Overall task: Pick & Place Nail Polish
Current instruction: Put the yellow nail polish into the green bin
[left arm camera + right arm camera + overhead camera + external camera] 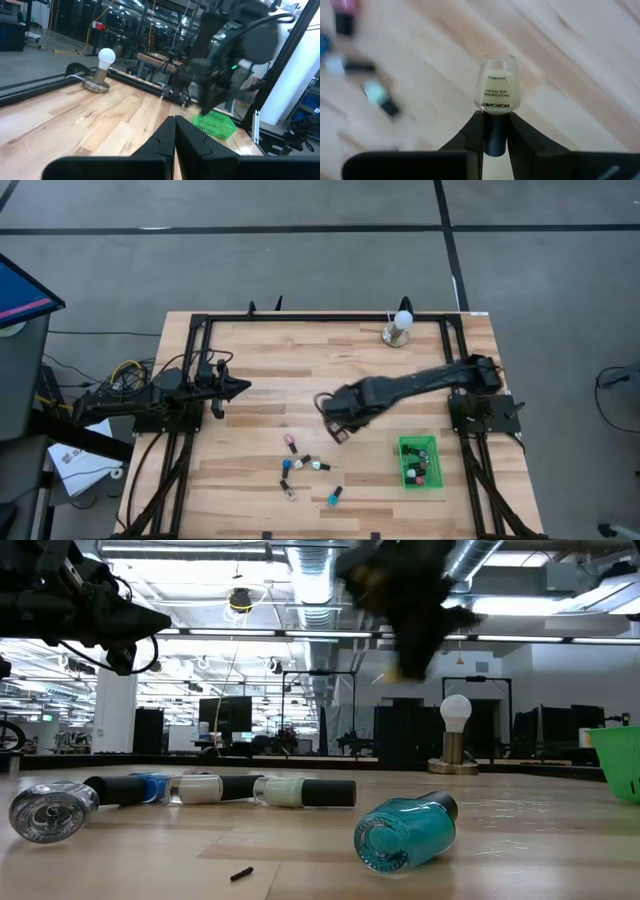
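Observation:
My right gripper [336,422] hangs over the middle of the table, pointing down, shut on a pale cream nail polish bottle [497,87] with a dark cap. Several more nail polish bottles lie on their sides on the wood near the front, among them a pink one [291,443], a teal one [334,496] and a pale one [300,792]. A green basket [418,463] at the right holds a few bottles. My left gripper [175,131] waits shut at the table's left side, pointing level. My right gripper pinches the bottle's dark cap [494,134] between its two fingers, coming from above and pointing down. The cream glass body sticks out below the fingertips, cap end up. The bottle is lifted clear of the table.
A white bulb on a round metal base [399,328] stands at the far right of the table. A black frame [300,318] runs along the far edge and both sides. Bare wood lies between the loose bottles and the basket.

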Controlling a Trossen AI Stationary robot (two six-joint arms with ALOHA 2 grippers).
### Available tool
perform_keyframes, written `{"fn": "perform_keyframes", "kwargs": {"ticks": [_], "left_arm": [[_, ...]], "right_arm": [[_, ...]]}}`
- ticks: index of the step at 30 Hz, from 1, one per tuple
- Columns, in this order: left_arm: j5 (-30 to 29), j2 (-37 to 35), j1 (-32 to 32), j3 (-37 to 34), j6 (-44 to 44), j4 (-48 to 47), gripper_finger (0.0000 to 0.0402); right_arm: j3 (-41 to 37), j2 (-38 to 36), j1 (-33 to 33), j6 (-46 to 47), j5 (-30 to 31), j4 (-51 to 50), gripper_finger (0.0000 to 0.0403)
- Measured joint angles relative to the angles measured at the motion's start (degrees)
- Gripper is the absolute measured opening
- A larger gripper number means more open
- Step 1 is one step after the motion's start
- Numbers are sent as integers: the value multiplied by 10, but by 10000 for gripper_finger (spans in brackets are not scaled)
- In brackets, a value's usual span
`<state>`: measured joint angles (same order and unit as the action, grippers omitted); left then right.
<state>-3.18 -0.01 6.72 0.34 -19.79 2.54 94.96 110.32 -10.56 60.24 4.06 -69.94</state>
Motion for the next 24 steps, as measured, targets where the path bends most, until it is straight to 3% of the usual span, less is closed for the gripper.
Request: {"fn": "perform_keyframes", "kwargs": {"ticks": [9,16,24], "left_arm": [[0,0,0,0,0,0,1],[0,0,0,0,0,1,1],[0,0,0,0,0,1,1]], "right_arm": [[0,-55,-124,183,19,-178,46],[0,-73,-215,317,-1,-201,46],[-62,-75,-284,396,-102,-198,47]]}}
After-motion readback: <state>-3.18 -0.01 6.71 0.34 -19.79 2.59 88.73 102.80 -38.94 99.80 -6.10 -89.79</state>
